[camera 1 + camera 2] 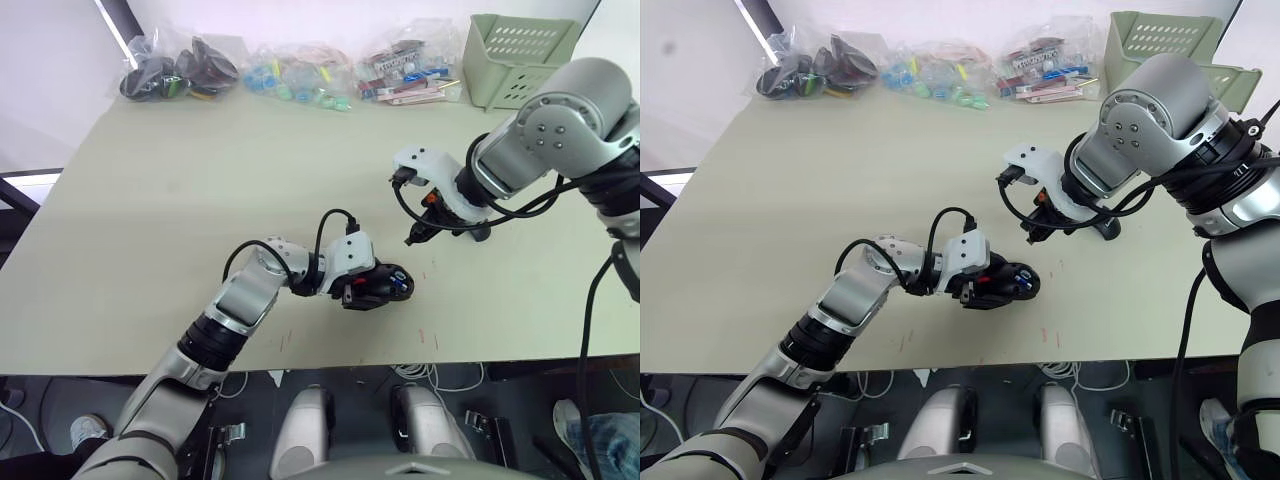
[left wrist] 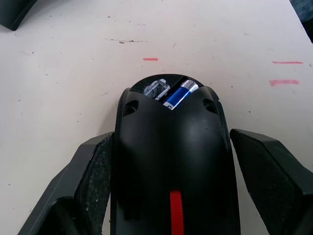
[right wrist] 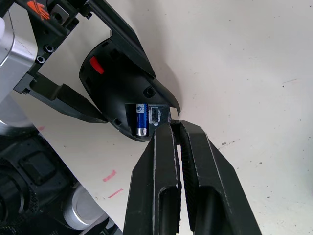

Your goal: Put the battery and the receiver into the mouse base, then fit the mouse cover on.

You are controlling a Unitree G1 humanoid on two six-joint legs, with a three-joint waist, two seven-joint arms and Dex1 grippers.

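The black mouse base (image 2: 171, 161), with a red patch, lies on the table near the front edge. My left gripper (image 2: 169, 135) is shut on its sides. In its open compartment sits the blue battery (image 2: 178, 94), and the receiver (image 2: 157, 89) slot beside it is still empty. My right gripper (image 3: 171, 125) is shut with the receiver between its fingertips. Its tips hover some way up and away from the base (image 3: 117, 83). A black piece (image 1: 474, 232) that looks like the mouse cover lies under my right forearm, mostly hidden.
Clear bags of small parts (image 1: 300, 72) line the table's back edge. A pale green basket (image 1: 515, 55) stands at the back right. Small red marks (image 1: 432, 335) dot the table near the front edge.
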